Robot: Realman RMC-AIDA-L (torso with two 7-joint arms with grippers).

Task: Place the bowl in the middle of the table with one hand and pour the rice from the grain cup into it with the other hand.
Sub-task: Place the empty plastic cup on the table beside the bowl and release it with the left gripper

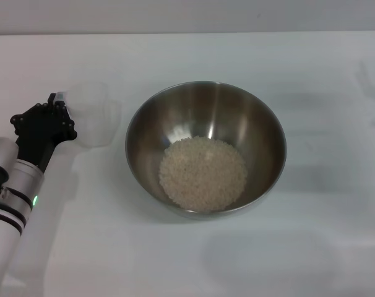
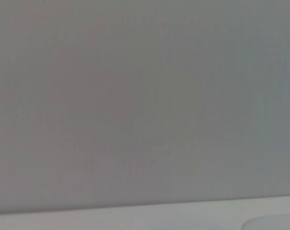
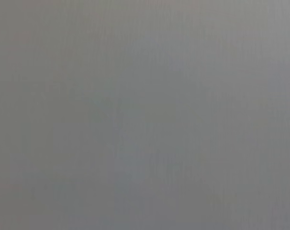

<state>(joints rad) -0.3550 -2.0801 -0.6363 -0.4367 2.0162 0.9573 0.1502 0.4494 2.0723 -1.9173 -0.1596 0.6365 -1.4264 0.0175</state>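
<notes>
The steel bowl (image 1: 205,117) stands in the middle of the white table (image 1: 311,247). A round heap of rice (image 1: 203,172) lies in its bottom. The transparent grain cup (image 1: 96,114) stands upright on the table just left of the bowl and looks empty. My left gripper (image 1: 53,102) is at the cup's left side, right by its handle (image 1: 61,95). A pale curved edge, perhaps the cup's rim (image 2: 274,223), shows in the left wrist view. My right arm is out of view, and the right wrist view shows only plain grey.
The left arm's silver body (image 1: 14,204) lies along the table's left front. The table's far edge (image 1: 187,32) meets a grey wall.
</notes>
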